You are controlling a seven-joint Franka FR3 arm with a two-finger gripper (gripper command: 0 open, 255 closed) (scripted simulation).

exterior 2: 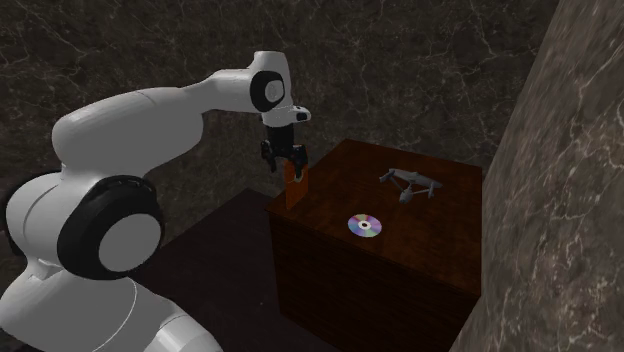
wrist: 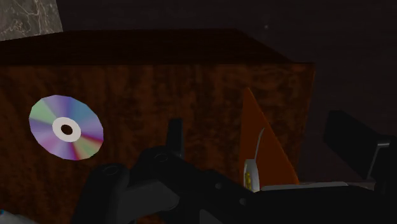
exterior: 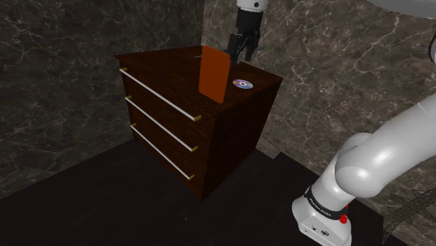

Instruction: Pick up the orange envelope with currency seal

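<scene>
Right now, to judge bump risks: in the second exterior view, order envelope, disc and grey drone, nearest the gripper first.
1. orange envelope, just under the gripper, at the dresser corner.
2. disc, mid-top.
3. grey drone, farther back on top.

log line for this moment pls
orange flat envelope: upright over dark wooden dresser | black two-finger gripper: at its top corner | shiny round disc: flat nearby

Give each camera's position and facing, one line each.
Shoulder view: beside the stand, looking down at the dresser; arm, hand.
Second exterior view: beside the arm's base, facing the dresser top; arm, hand.
Wrist view: on the hand, looking at the dresser top; hand.
All share the envelope and disc.
</scene>
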